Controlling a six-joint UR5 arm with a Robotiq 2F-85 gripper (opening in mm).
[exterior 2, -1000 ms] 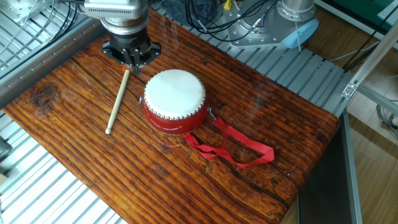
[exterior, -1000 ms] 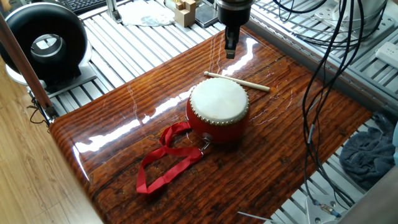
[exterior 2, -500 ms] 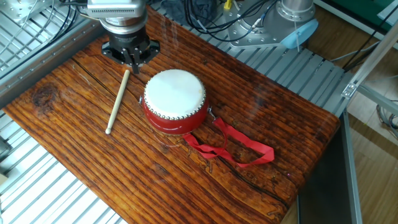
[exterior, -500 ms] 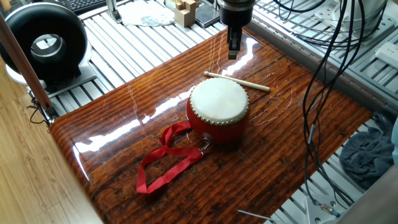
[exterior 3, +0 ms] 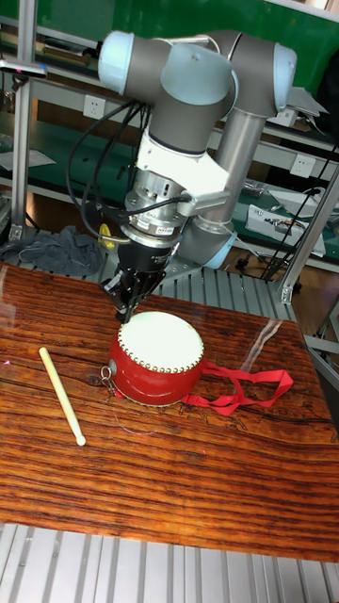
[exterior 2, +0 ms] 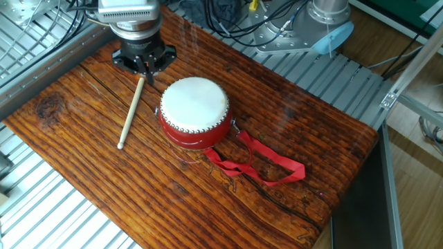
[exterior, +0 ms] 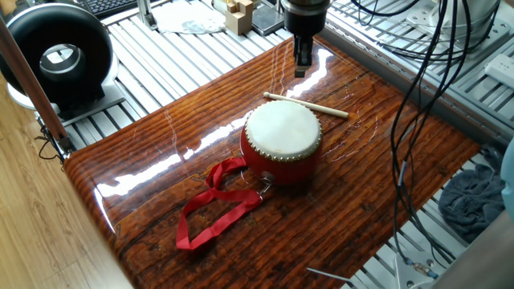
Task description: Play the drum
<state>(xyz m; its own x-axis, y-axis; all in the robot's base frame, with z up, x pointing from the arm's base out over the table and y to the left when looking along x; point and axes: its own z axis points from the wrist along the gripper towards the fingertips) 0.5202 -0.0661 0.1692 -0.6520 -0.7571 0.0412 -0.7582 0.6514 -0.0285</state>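
Claw (exterior 2: 145,67): fingers clenched, empty, lowered slightly; striking not begun. Long red ribbon strap (exterior 2: 259,162), nearest. Small round red drum, cream skin (exterior 2: 194,104), mid-counter (exterior 2: 332,138). Thin pale wooden stick (exterior 2: 131,113), drum's 9 o'clock, ungrasped.

The arm stands in the upper half of the tall fixed view, its grey links and pale blue joint caps folding down to a wrist that points straight at the surface below. The gripper (exterior 3: 126,309) hangs at centre left there, and near the top edge in the other two views (exterior: 301,64) (exterior 2: 145,68). Its two dark fingers (exterior: 300,50) are drawn close together with nothing between them (the tips look nearly touching).
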